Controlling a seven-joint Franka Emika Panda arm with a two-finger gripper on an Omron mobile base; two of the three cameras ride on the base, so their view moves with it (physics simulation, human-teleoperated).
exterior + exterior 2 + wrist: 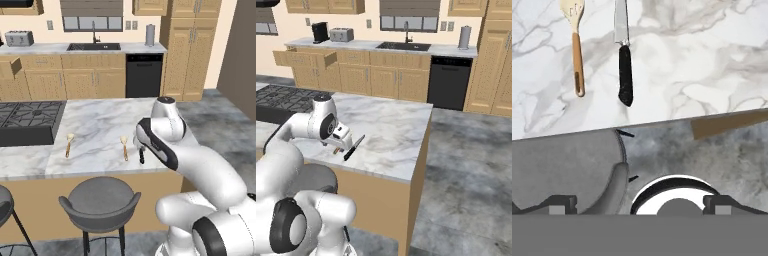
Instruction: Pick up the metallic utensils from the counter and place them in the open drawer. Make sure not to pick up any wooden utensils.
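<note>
Hand view: black-handled utensil (625, 70) beside wooden spoon (575, 47); tool (639, 205) spread, empty.

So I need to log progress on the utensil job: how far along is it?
Nothing looks delivered yet. The black-handled utensil lies on the counter beside a wooden spoon, and the open drawer stands far off across the kitchen. The gripper hangs above the counter's edge, empty. Left: grasping the black-handled piece, carrying it to the drawer, and leaving both wooden spoons.
</note>
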